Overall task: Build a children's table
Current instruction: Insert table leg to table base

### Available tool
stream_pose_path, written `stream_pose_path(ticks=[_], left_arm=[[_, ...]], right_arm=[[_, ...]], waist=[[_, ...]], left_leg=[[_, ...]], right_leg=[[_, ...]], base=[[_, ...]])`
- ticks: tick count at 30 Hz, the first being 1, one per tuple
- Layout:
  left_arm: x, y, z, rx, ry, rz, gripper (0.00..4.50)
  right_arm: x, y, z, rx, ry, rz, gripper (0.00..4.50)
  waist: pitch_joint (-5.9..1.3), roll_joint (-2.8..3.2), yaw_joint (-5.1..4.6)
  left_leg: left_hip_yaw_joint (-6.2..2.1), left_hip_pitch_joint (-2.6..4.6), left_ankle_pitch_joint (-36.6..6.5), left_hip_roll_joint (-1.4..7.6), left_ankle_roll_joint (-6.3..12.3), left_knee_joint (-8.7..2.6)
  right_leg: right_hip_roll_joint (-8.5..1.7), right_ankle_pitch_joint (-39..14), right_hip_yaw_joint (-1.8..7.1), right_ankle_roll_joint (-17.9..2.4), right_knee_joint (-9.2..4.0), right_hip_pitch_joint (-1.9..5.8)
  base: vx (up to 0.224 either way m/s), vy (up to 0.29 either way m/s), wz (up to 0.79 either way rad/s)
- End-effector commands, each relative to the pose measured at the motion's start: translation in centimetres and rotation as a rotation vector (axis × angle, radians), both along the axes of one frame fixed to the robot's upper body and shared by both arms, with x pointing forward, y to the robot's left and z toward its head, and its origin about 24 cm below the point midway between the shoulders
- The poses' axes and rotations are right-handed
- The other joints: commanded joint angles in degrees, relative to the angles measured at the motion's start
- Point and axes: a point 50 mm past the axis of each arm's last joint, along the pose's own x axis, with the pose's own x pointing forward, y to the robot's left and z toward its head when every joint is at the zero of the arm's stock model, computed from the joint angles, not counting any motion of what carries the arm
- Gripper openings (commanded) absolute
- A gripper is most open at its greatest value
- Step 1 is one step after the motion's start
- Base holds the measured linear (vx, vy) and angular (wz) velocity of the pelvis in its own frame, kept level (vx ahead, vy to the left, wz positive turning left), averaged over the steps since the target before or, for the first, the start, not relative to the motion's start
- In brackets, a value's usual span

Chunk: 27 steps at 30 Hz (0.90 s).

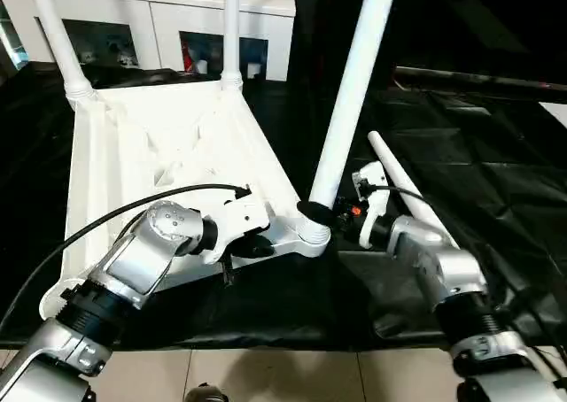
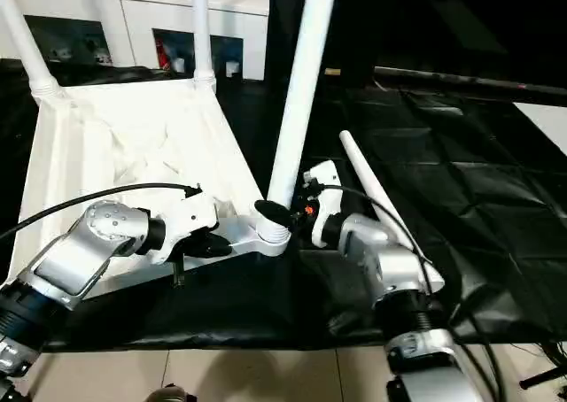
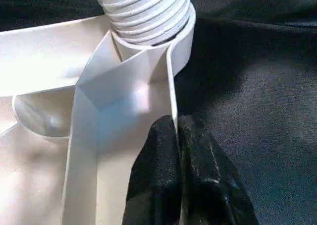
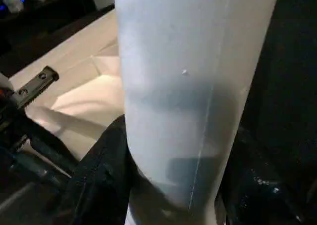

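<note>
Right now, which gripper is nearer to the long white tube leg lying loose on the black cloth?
Right. The right gripper grips the leg standing in the near corner socket, just beside the loose leg. The left gripper pinches the tabletop rim, farther away.

Silver forearms point(image 1: 146, 251), black ribbed cuffs, black cable point(image 1: 133, 209), black-fingered left gripper point(image 3: 181, 185).
</note>
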Motion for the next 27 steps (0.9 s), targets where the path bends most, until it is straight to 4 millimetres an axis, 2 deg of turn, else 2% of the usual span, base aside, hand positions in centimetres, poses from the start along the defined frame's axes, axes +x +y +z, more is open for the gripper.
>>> stream_pose_path(ticks=[1, 5, 8, 9, 11, 13, 16, 18, 21, 27], left_arm=[[-0.2, -0.5, -0.3, 0.024, 0.025, -0.058, 0.0], [-0.1, -0.4, -0.1, 0.027, 0.014, -0.054, 0.0], [0.1, -0.2, 0.0, 0.029, 0.011, -0.052, 0.0], [0.2, -0.2, 0.0, 0.031, 0.01, -0.051, 0.0], [0.2, -0.1, 0.0, 0.034, 0.009, -0.052, 0.0], [0.2, -0.1, 0.0, 0.038, 0.009, -0.054, 0.0], [0.3, 0.0, 0.0, 0.048, 0.004, -0.056, 0.0], [0.4, 0.1, 0.1, 0.052, 0.002, -0.057, 0.0], [0.5, 0.2, 0.1, 0.058, -0.001, -0.058, 0.0], [0.6, 0.3, 0.1, 0.066, -0.014, -0.056, 0.0]], right_arm=[[-0.8, -1.9, -2.9, -0.085, 0.079, -0.112, 1.93], [-1.1, -2.1, -3.7, -0.031, 0.092, -0.17, 1.93], [-1.5, -2.1, -4.4, -0.011, 0.096, -0.197, 1.93], [-1.6, -2.1, -4.6, 0.018, 0.102, -0.212, 1.93], [-1.7, -2.1, -5.0, 0.044, 0.105, -0.239, 1.93], [-1.8, -2.3, -5.3, 0.047, 0.103, -0.251, 1.93], [-2.0, -2.5, -5.4, 0.053, 0.096, -0.254, 1.93], [-2.2, -2.7, -5.4, 0.054, 0.083, -0.256, 1.93], [-2.3, -3.0, -5.4, 0.051, 0.066, -0.253, 1.93], [-3.2, -3.9, -5.3, 0.016, 0.009, -0.23, 1.93]], waist=[[-2.94, 1.14, -0.84], [-2.88, 1.25, -1.2], [-2.95, 1.41, -1.33], [-2.98, 1.93, -1.33], [-2.92, 1.78, -1.47], [-2.91, 1.95, -1.6], [-2.86, 2.27, -1.53], [-2.9, 2.48, -1.49], [-2.93, 2.44, -1.47], [-3.07, 2.42, -1.29]], left_leg=[[-1.03, 1.55, -22.58, 1.81, -4.03, -4.61], [-1.25, 1.62, -24.7, 1.79, -4.05, -4.7], [-1.38, 1.65, -25.48, 1.85, -4.02, -4.78], [-1.43, 1.74, -25.91, 1.89, -4.2, -4.84], [-1.42, 1.79, -27.08, 1.81, -4.12, -4.8], [-1.53, 1.73, -27.52, 1.84, -4.08, -4.94], [-1.55, 1.92, -28.39, 1.9, -4.07, -4.98], [-1.62, 1.9, -28.46, 1.9, -4.09, -5.05], [-1.56, 1.88, -28.45, 1.94, -4.02, -5.11], [-1.33, 1.52, -25.43, 1.99, -3.42, -5.39]], right_leg=[[-4.22, -23.31, 2.79, -8.26, -6.42, 0.64], [-4.27, -25.63, 2.79, -7.88, -6.76, 0.46], [-4.25, -25.36, 2.72, -8.16, -6.78, 0.43], [-4.24, -24.56, 2.74, -8.5, -6.72, 0.32], [-4.26, -24.71, 2.74, -8.79, -6.88, 0.24], [-4.23, -25.26, 2.65, -8.72, -6.91, 0.37], [-4.24, -25.62, 2.7, -8.7, -7.11, 0.18], [-4.2, -24.98, 2.68, -8.96, -6.98, 0.25], [-4.19, -24.41, 2.69, -9.04, -6.99, 0.24], [-4.02, -19.71, 2.81, -9.9, -6.63, 0.69]], base=[[0.0, 0.0, 0.0], [0.0, 0.0, 0.0], [0.0, 0.0, 0.0], [0.0, 0.0, 0.0], [0.0, 0.0, 0.0], [0.0, 0.0, 0.0], [0.0, 0.0, 0.0], [0.0, 0.0, 0.0], [0.0, 0.0, 0.0], [0.0, 0.0, 0.0]])
